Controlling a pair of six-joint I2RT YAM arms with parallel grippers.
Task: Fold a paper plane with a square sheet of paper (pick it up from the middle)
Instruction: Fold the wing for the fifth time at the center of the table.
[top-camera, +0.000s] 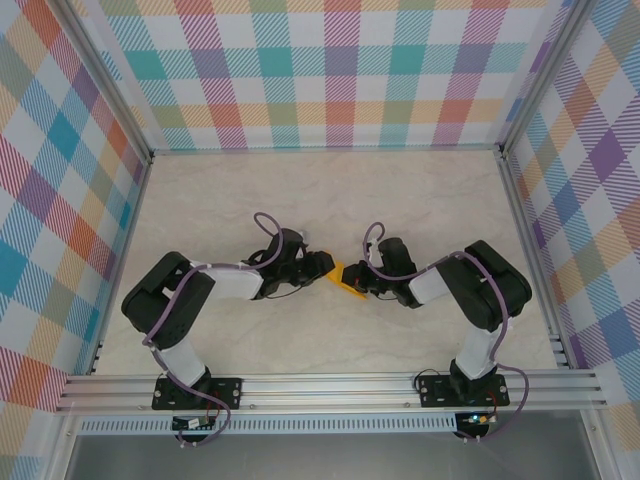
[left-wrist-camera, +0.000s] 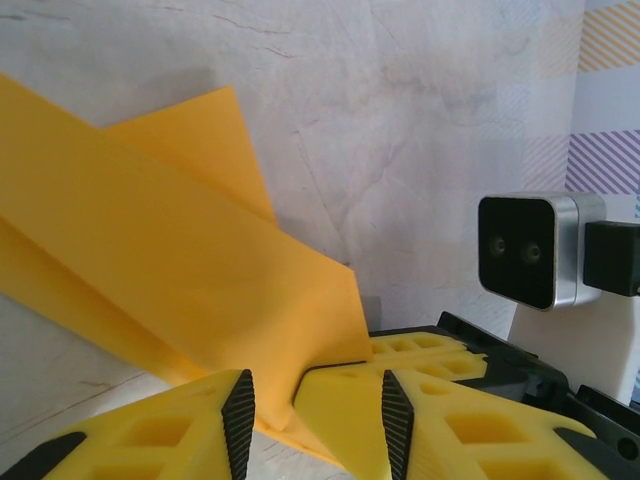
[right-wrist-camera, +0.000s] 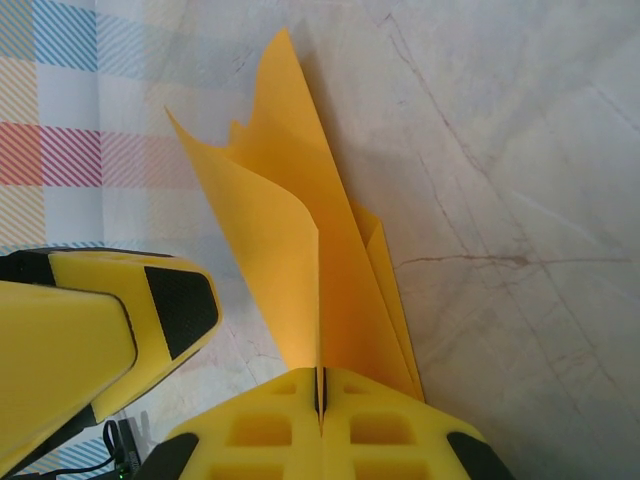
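The orange paper (top-camera: 345, 278), folded into a narrow pointed wedge with layered flaps, sits between my two grippers at the table's middle. My right gripper (right-wrist-camera: 320, 400) is shut on its lower end, and the folded paper (right-wrist-camera: 300, 230) rises from the closed jaws with a flap curling left. My left gripper (left-wrist-camera: 318, 420) stands with its jaws apart. A corner of the paper (left-wrist-camera: 180, 250) and the tips of the right gripper's fingers (left-wrist-camera: 420, 350) lie in the gap. In the right wrist view, one of the left gripper's fingers (right-wrist-camera: 150, 310) sits just left of the paper.
The marble-patterned tabletop (top-camera: 330, 190) is bare behind the arms. Checked walls (top-camera: 330, 70) close off the back and both sides. The right wrist's camera (left-wrist-camera: 530, 250) sits close to the left gripper.
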